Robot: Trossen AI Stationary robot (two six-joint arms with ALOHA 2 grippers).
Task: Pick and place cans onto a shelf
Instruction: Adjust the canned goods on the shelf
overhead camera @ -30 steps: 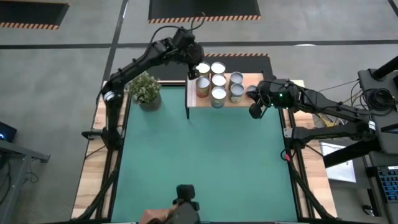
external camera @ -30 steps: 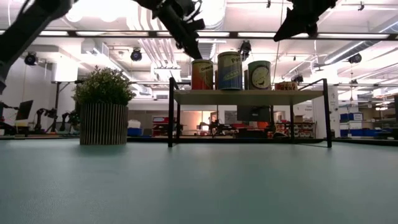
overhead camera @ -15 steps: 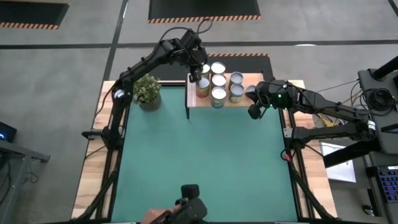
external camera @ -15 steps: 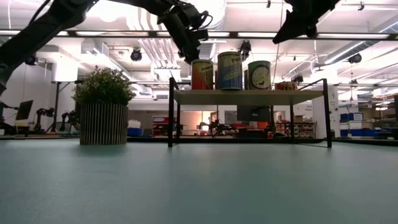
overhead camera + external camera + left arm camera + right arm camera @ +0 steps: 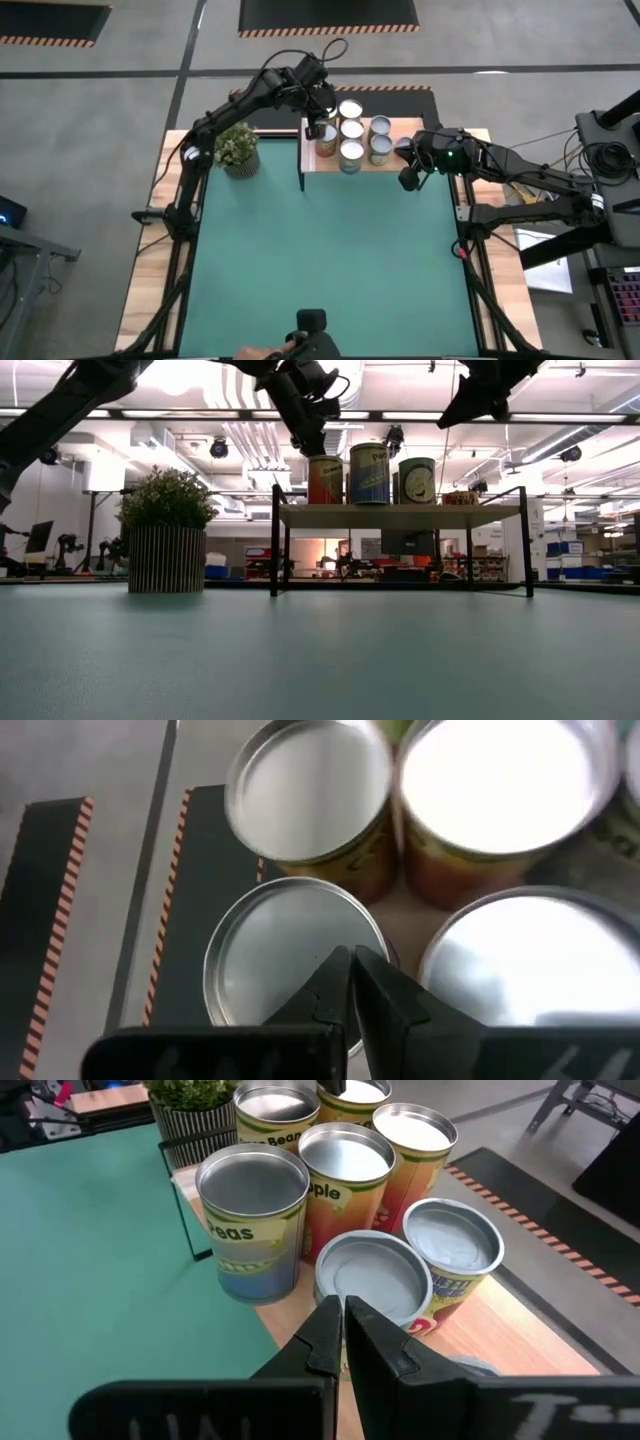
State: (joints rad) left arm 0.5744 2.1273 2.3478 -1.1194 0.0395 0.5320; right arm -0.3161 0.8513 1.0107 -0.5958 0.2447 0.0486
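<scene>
Cans [image 5: 345, 1155] are what I count first: eight, all upright and packed close together on the shelf [image 5: 320, 164], which stands at the far side of the table. In the high view most form three short rows running near to far, filling the left and middle of the board. A short can stands toward the right end, partly hidden by my right gripper. I see no can on the green mat [image 5: 320, 260] or anywhere else, so the placing looks done, or very nearly. If any can is left, it lies outside these views.

There is one shelf, one potted plant [image 5: 233, 143] just left of it, and two arms.

My left gripper [image 5: 350, 975] hangs over the far-left cans with its fingers pressed together and nothing between them. My right gripper [image 5: 340, 1315] hovers above the shelf's right end, by the short can, also pinched closed and empty. Neither touches a can, as far as I can tell.
</scene>
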